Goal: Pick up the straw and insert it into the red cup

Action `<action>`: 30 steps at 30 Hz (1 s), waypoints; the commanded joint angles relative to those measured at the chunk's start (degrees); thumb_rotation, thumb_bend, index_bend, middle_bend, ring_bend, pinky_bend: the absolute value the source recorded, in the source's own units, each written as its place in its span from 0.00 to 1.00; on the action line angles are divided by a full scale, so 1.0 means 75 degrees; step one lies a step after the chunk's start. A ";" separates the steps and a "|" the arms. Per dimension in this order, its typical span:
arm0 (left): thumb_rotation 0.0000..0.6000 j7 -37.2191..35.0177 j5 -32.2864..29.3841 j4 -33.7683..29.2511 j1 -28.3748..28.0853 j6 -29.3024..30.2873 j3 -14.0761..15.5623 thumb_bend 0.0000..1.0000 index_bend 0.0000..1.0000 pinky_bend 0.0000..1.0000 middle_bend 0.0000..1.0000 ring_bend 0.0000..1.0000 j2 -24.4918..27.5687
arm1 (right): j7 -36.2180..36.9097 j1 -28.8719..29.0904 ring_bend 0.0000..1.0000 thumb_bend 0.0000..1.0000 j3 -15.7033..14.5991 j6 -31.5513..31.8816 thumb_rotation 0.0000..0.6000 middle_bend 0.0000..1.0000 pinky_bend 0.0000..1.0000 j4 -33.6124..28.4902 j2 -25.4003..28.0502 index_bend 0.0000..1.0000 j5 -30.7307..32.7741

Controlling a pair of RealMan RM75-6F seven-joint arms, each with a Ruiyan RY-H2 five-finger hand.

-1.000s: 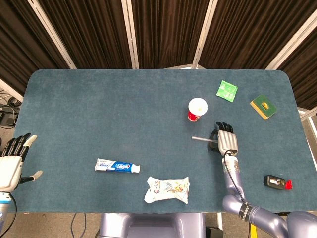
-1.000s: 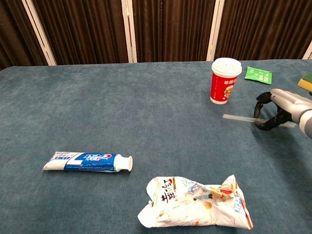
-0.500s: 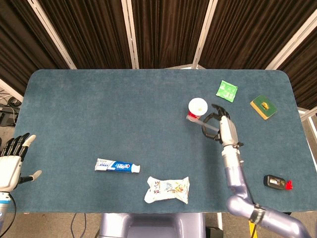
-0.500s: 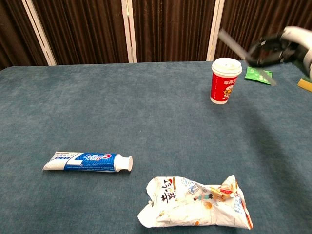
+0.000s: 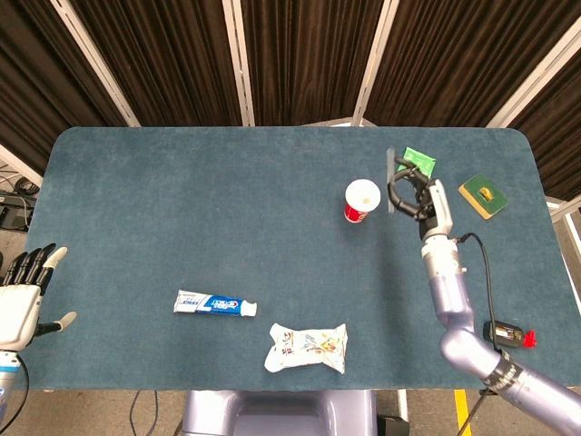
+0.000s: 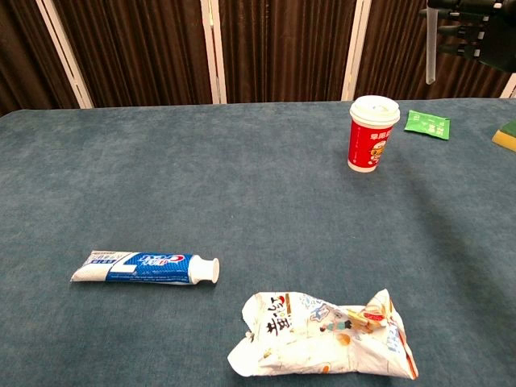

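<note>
Nearest, blue felt table [image 5: 182, 209], dark curtains [image 5: 300, 54] behind. Left hand [image 5: 23, 295] off table's near left edge, fingers apart, holding nothing. Right hand [image 5: 422, 195] raised, pinching upright straw [image 6: 431, 44] just right of red cup [image 5: 360, 201].

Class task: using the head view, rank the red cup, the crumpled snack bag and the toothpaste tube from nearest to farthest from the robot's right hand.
1. The red cup, just left of the right hand, which holds the straw.
2. The crumpled snack bag, near the table's front edge.
3. The toothpaste tube, farther left along the front.
</note>
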 commanded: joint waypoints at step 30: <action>1.00 -0.0166 -0.0141 -0.0026 -0.0067 -0.0202 -0.0016 0.00 0.00 0.00 0.00 0.00 0.0048 | 0.2575 0.1734 0.00 0.42 0.0266 0.0963 1.00 0.21 0.00 0.4007 -0.2728 0.60 -0.0690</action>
